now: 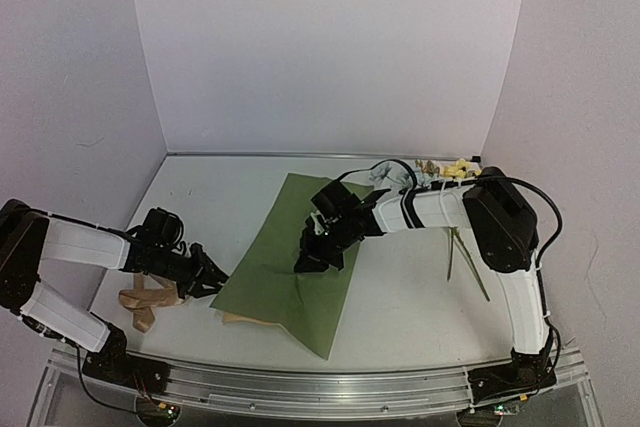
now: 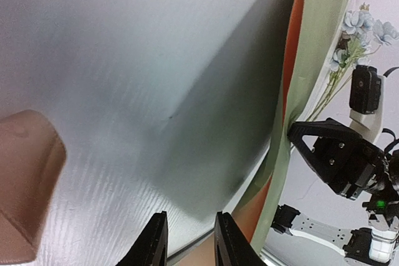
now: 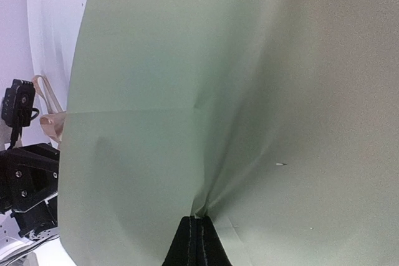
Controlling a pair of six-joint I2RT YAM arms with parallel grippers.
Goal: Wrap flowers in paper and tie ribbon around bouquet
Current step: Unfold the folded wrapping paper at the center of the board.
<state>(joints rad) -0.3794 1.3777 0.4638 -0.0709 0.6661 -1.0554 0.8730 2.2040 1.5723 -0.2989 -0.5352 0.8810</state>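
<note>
Olive-green paper (image 1: 275, 277) (tan underside at its near edge), tan-beige ribbon (image 1: 148, 305), yellow and pale-blue flowers (image 1: 455, 169)

There is one olive-green paper sheet (image 1: 285, 267), one bunch of artificial flowers (image 1: 452, 169) and one tan ribbon (image 1: 150, 304), all on a single tabletop (image 1: 410, 287). There are two robot arms, the left arm (image 1: 80, 245) and the right arm (image 1: 505, 232). Each carries one claw, so two in all: the left claw (image 1: 213, 282) and the right claw (image 1: 308, 259), with two fingers apiece. The left wrist view shows three pale blue blooms on the bunch; the yellow blooms are too small to count.
</note>
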